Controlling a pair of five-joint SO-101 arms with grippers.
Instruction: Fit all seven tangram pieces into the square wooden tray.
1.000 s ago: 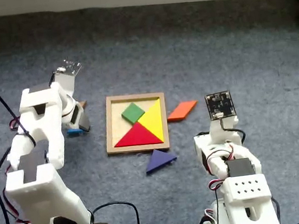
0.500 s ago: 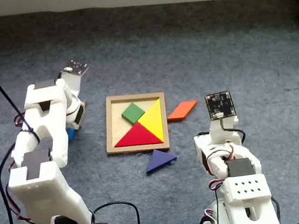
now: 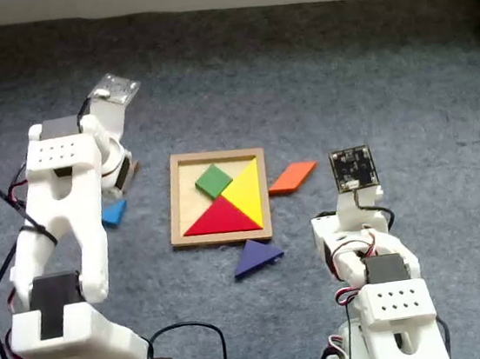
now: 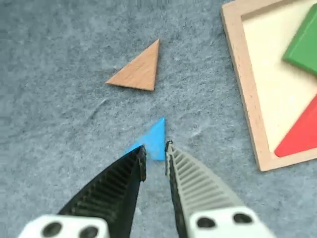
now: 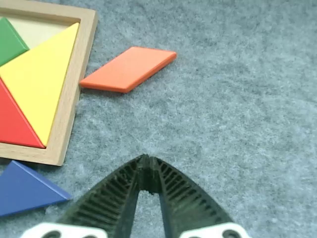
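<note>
The square wooden tray [image 3: 173, 205] lay mid-surface and was partly filled. A green square [image 3: 214, 181] sat toward its 12 o'clock edge, a yellow triangle [image 3: 244, 195] filled the 3 o'clock side, and a red triangle [image 3: 221, 218] filled the 6 o'clock side. The 9 o'clock part of the floor was bare.

Four pieces lay outside on the grey carpeted surface [image 3: 386, 83]. An orange parallelogram [image 3: 292, 176] was just beside the tray at 3 o'clock and a dark blue triangle [image 3: 257, 257] just off its rim at 5 o'clock. A light blue triangle [image 4: 153, 136] lay at 9 o'clock, with a bare wooden triangle [image 4: 138, 72] near it at about 10 o'clock.

The left pincer [image 4: 155, 149] hung over the near edge of the light blue triangle with only a narrow gap between its tips. It held nothing, since the piece looked flat on the carpet. The right pincer [image 5: 146, 161] was pressed together and empty, at about 4 o'clock of the tray and near the parallelogram.

The main risk seemed to be the grasp itself. The triangle was thin and lay low in the pile, and the gap looked too slim to straddle it. On descending, the tips could land on top of the piece, push it aside or slip off a slanted edge. A grip near one corner could let the piece swing, so that it caught the tray rim or knocked the seated pieces out of line.
</note>
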